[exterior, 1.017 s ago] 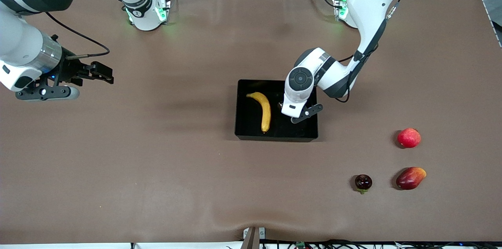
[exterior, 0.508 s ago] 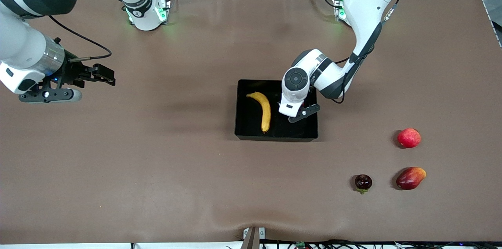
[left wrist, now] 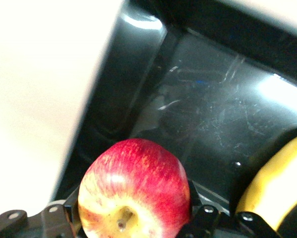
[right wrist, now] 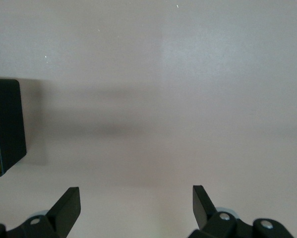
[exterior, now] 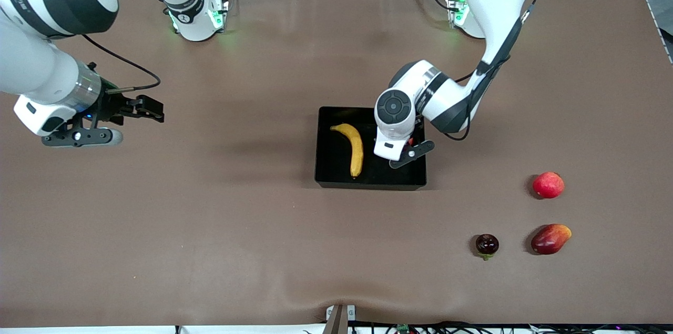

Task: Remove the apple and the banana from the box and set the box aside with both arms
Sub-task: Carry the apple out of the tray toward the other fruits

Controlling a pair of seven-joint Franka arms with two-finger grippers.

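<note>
The black box (exterior: 368,184) sits mid-table with the yellow banana (exterior: 356,147) lying in it. My left gripper (exterior: 406,150) is lifting an apple above the box floor, beside the banana, at the end toward the left arm. In the left wrist view the red apple (left wrist: 133,183) with yellow streaks fills the gap between the fingers, stem toward the camera. The box floor (left wrist: 212,114) and the banana (left wrist: 272,183) lie under and beside it. My right gripper (exterior: 152,108) hangs open over bare table toward the right arm's end, holding nothing (right wrist: 137,198).
Toward the left arm's end lie another round red fruit (exterior: 548,184), a red-orange mango (exterior: 550,239) and a dark maroon fruit (exterior: 487,244), all nearer the front camera than the box. A corner of the box (right wrist: 7,124) shows in the right wrist view.
The right gripper has drifted a little toward the box. The left hand has shifted slightly over the box.
</note>
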